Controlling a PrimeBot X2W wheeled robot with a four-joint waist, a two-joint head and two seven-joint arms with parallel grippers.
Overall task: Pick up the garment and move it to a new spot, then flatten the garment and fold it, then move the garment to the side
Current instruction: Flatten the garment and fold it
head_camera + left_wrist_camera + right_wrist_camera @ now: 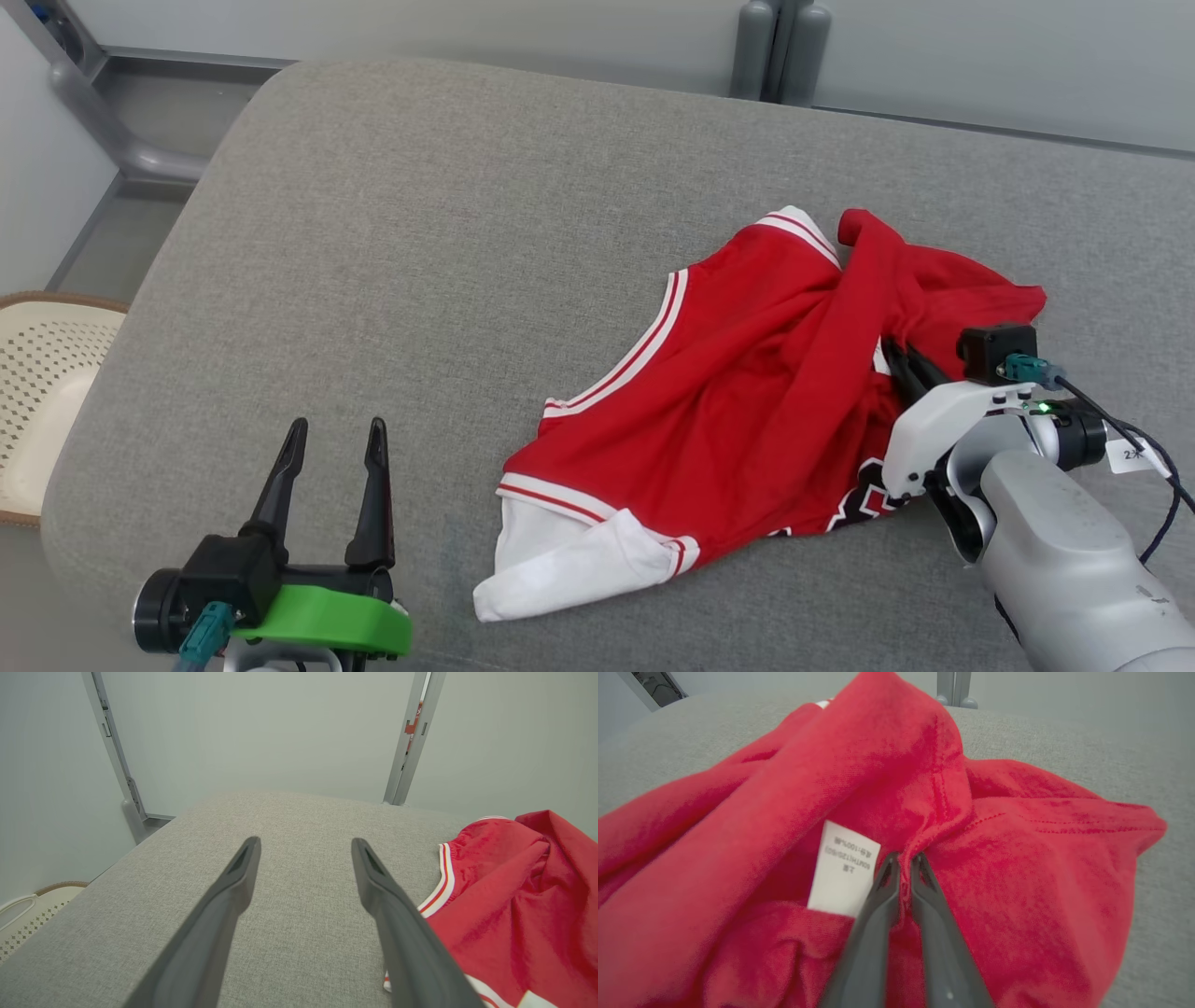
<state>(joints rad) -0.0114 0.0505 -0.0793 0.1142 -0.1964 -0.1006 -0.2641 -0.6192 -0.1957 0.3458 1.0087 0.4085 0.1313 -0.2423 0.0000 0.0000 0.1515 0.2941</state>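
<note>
The garment (747,401) is a red jersey with white and red striped trim, lying crumpled on the grey cushion, right of centre. My right gripper (901,359) reaches into its right side. In the right wrist view the right gripper (903,861) is shut on a ridge of the garment (994,868), beside a white care label (844,868). My left gripper (336,443) stands open over bare cushion at the lower left, apart from the cloth. In the left wrist view the left gripper (306,851) has its fingers spread wide, with the garment (514,896) to its right.
The grey cushion (420,233) spreads wide to the left and back of the garment. A cream perforated basket (42,392) stands off the cushion's left edge. Grey wall panels and metal posts (780,47) rise behind the cushion.
</note>
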